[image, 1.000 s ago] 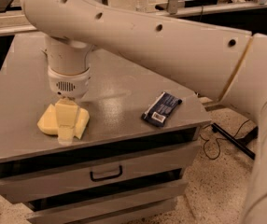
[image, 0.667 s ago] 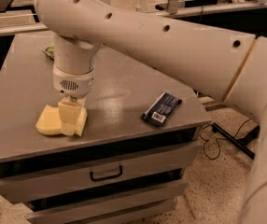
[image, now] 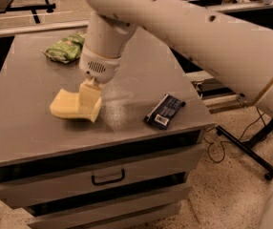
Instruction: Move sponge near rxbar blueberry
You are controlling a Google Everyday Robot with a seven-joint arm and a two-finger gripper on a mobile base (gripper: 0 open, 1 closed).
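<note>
The sponge is clasped at its right end by the gripper, fingers narrowed onto it (the rxbar blueberry is seen well apart at 3 o'clock).

Gripper low, clamped on the sponge. The near jaw covers the sponge's right end, and the far jaw is hidden behind it. Beyond the jaws, the right end of the green snack bag is lost behind the arm. Right of the jaws, the label print on the rxbar blueberry is too small to read. The arm is cut off at the top and right edges.
</note>
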